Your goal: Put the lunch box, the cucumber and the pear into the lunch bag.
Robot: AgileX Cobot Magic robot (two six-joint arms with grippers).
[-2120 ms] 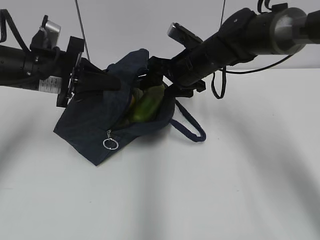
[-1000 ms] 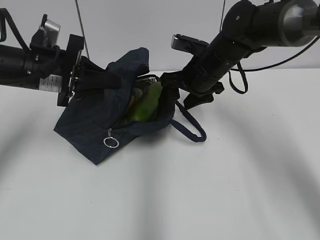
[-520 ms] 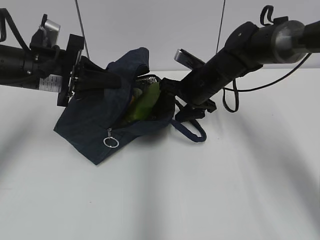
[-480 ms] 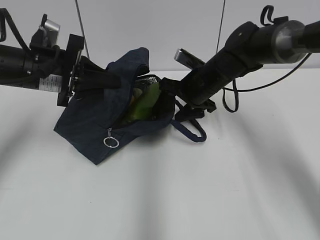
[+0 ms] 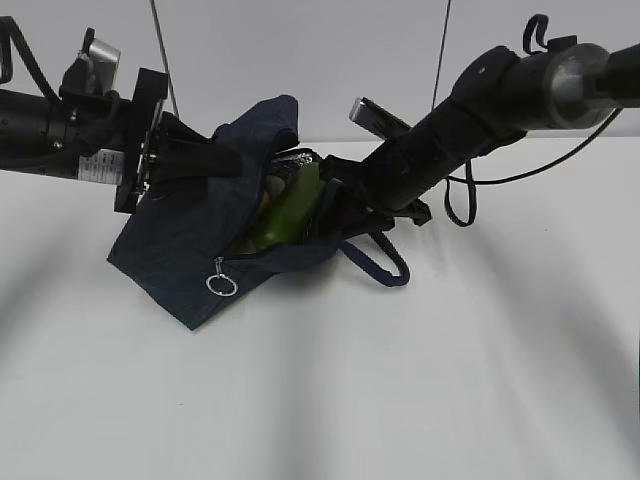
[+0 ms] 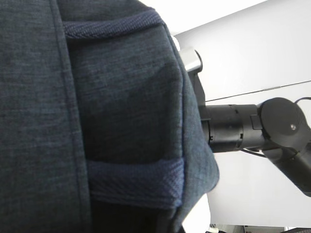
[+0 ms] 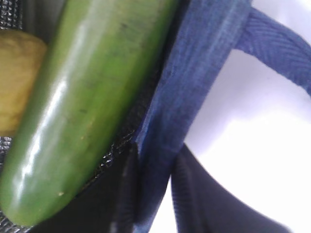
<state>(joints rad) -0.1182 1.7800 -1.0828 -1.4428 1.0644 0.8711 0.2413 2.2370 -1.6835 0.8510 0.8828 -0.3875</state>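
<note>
progress: cucumber (image 7: 82, 102) and pear (image 7: 17, 85) lie inside the lunch bag (image 5: 190, 235) at centre left; lunch box not visible, perhaps under them | left gripper (image 5: 215, 160): pinching bag's upper flap | right gripper (image 5: 335, 205): pinching bag's right rim (image 7: 167, 126) | left: confirm box, release

Exterior: left fingers (image 5: 235, 160) buried in the bag (image 5: 190, 235) fabric, tips not visible. Right fingers (image 5: 335, 205) sit behind the bag's right rim, grip can't be read. Cucumber (image 5: 285, 205) only partly shows through the opening; pear (image 5: 262, 205) is a yellow sliver beside it. Box not made out inside. Left wrist: bag fills about the left two-thirds of the view, own fingers hidden. Right wrist: cucumber (image 7: 82, 107) cut off at top only, pear (image 7: 14, 77) cut by left edge, handle (image 7: 282, 53) runs off right, foreground blurred.
</note>
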